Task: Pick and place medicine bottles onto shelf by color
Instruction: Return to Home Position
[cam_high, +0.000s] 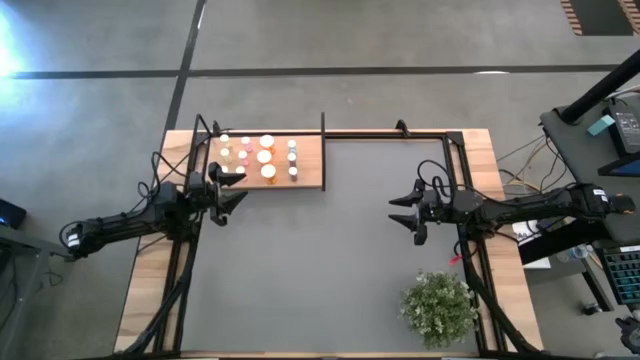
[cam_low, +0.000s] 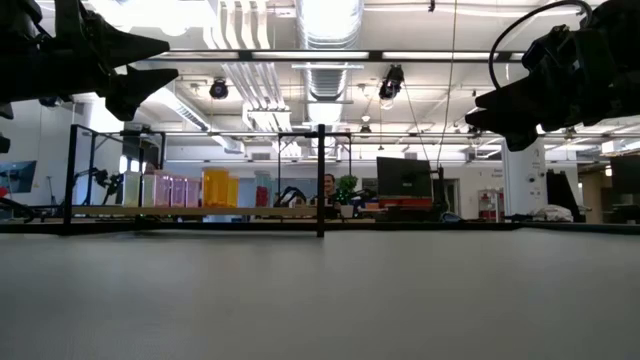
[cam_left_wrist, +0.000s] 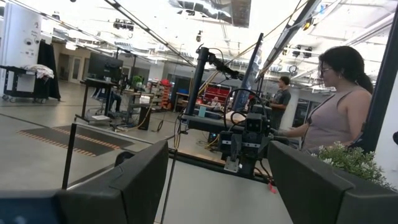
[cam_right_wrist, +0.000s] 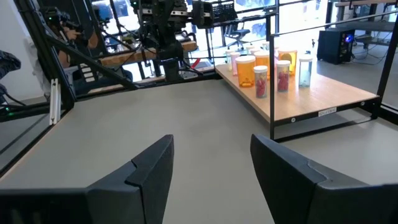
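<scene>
Low view: grey tabletop (cam_low: 320, 300), shelf (cam_low: 262, 212), rm (cam_low: 430, 130) beyond.

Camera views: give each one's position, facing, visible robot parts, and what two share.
High: above the table, straight down; left arm, right arm, shelf.
Low: tabletop height, level toward shelf; both arms at top corners.
Left wrist: faces right arm past own open fingers.
Right wrist: faces shelf and left arm past own open fingers.
Shared: high and right wrist show the shelf.
</scene>
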